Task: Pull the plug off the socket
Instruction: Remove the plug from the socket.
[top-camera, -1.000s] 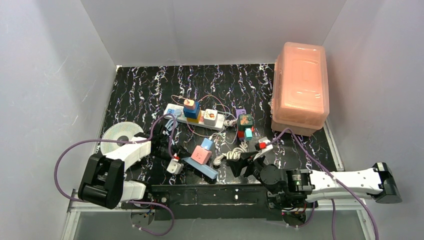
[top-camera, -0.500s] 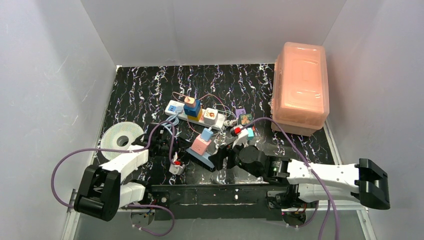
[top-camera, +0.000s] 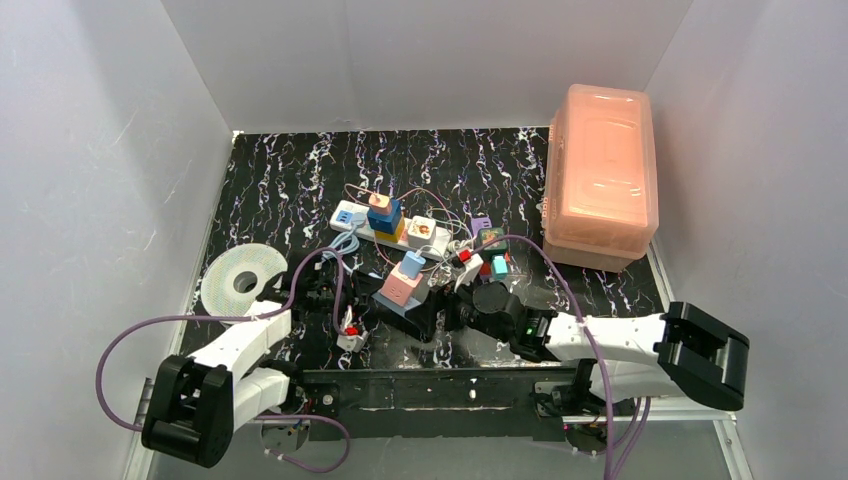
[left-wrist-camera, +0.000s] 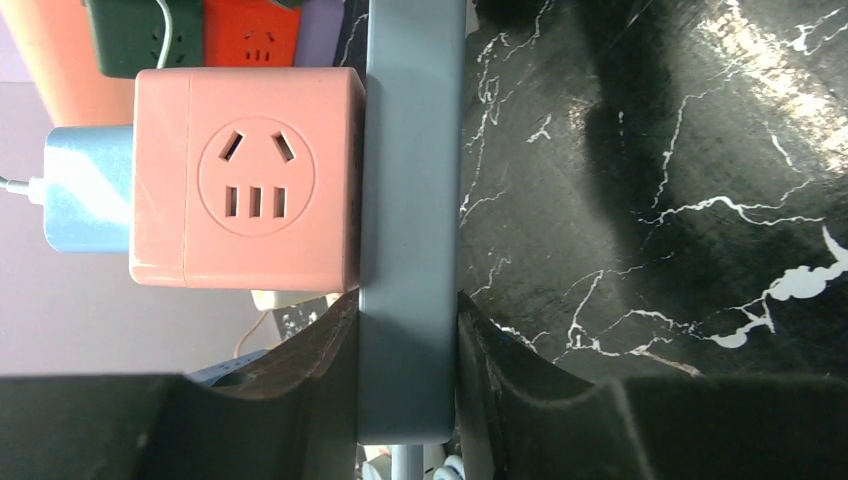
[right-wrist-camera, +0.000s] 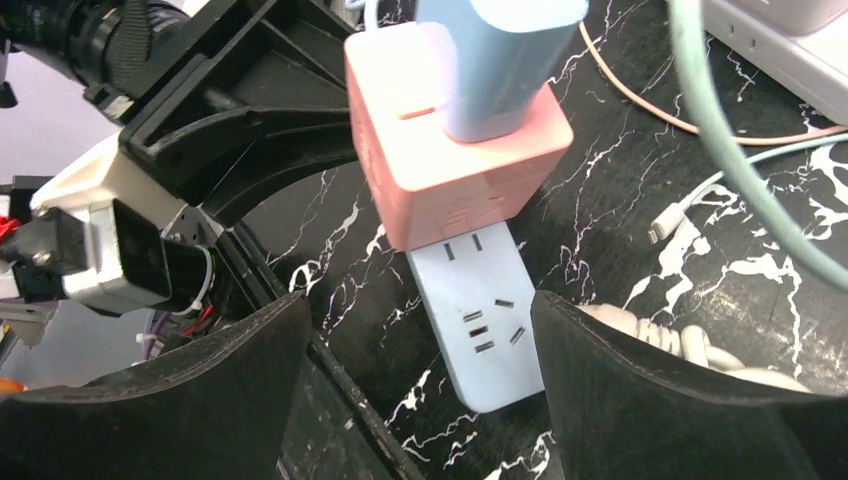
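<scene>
Clamping blue strip, left gripper

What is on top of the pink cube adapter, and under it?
A light-blue charger is plugged into its top. Under the pink cube lies the slim blue strip; the outlet it occupies is covered.

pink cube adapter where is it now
Top view, centre front: the cube is plugged into the slim light-blue strip, a blue charger on top.
</scene>
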